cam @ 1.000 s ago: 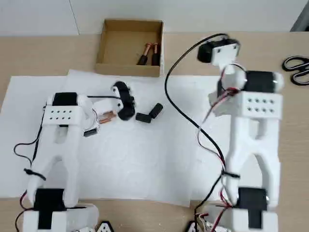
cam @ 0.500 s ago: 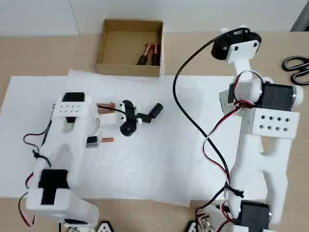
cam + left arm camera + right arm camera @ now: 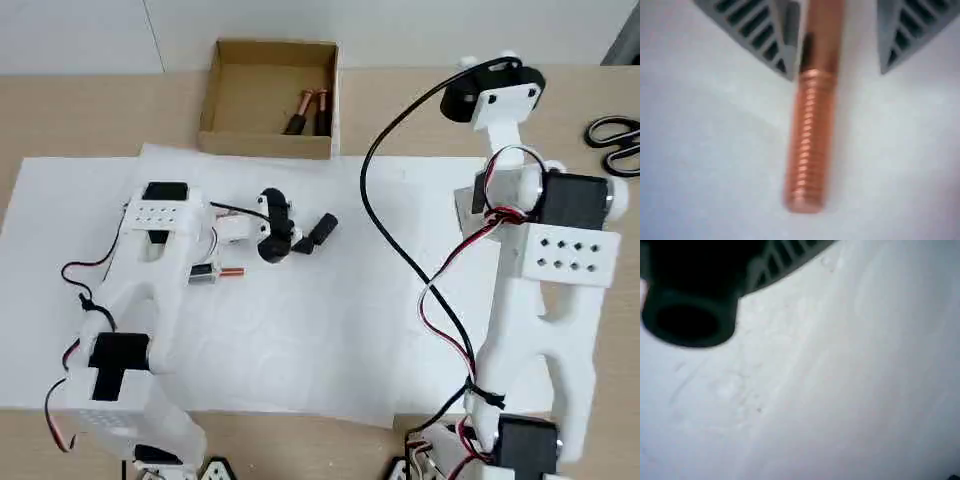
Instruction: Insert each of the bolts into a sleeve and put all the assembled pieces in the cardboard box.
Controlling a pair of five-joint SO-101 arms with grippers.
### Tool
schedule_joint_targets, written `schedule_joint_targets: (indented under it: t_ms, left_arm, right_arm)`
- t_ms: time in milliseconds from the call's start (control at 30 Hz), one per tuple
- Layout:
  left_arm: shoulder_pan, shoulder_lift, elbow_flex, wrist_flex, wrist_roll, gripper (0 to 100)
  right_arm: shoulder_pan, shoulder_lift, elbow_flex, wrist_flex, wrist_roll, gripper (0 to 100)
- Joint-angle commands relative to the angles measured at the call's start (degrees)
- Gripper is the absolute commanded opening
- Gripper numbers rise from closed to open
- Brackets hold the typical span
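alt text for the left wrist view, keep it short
A copper-coloured bolt seen close up, threaded end free, its smooth end between the grey ribbed fingers of the left claw. One finger touches it, the other stands apart; white paper lies beneath.

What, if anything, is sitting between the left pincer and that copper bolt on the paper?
Nothing visible. The bolt lies on the white paper right inside the open left pincer, one finger close against it and the other a little apart.

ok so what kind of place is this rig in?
Probably a lab or office bench: wooden table, white paper sheet as mat, small left arm and right arm side by side, scissors nearby.
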Motion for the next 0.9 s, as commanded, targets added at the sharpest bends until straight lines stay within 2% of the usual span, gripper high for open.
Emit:
schedule_joint_targets:
  t_ms: [0, 233, 567, 667, 867]
  left_arm:
    - [0.26, -0.62, -2.42, -1.05, -1.14, 12]
    - [-0.09, -7.03, -7.43, 3.96, 6.86, 11]
    - [-1.93, -25.41, -10.15, 14.59, 20.66, 11]
    - [-2.02, -32.53, -10.15, 18.73, 29.8, 11]
    - [-2.11, -48.26, -10.24, 22.95, 59.87, 11]
  right_arm:
    - [0.31, -2.59, -0.44, -0.31, -0.7, 0.4]
    - [0.13, -2.59, -0.44, -0.48, -0.7, 0.4]
    - [0.22, -2.59, -0.7, -0.75, -0.35, 0.4]
    - [0.22, -2.59, -0.7, -0.75, -0.35, 0.4]
    - [0.31, -2.59, -0.7, -0.84, -0.35, 0.4]
